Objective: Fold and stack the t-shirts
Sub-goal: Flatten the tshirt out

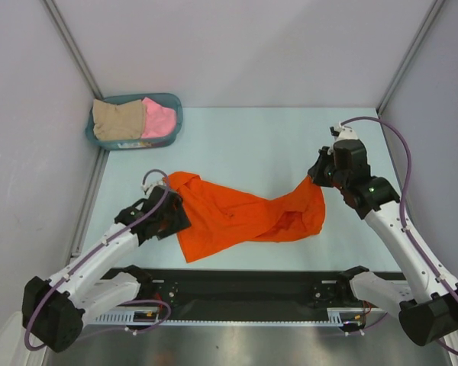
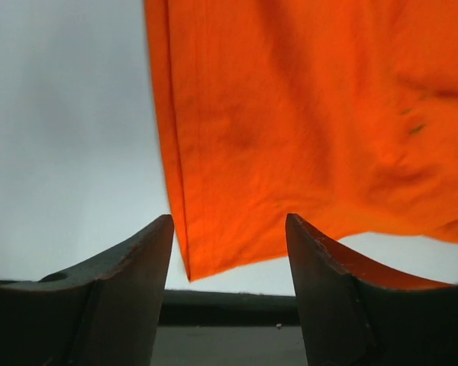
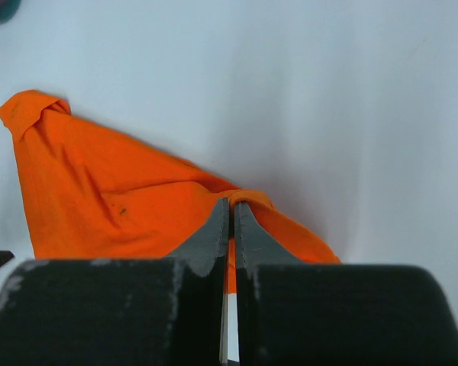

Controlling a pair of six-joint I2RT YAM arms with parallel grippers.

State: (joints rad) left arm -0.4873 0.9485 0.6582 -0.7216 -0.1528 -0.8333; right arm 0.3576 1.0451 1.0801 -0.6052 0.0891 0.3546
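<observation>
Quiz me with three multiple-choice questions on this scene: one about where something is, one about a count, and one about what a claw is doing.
1. Where on the pale table does the teal plastic basket stand?
A. far left corner
B. near right corner
C. centre

2. How many garments lie in that basket?
A. one
B. two
C. four

3. What is the right gripper doing?
A. open over bare table
B. shut on the bright orange cloth t-shirt
C. shut on the basket rim

Answers:
1 A: the top view shows it by the far left walls.
2 B: a beige cloth garment and a pink cloth garment lie side by side.
3 B: its closed fingers pinch an orange fold.
</observation>
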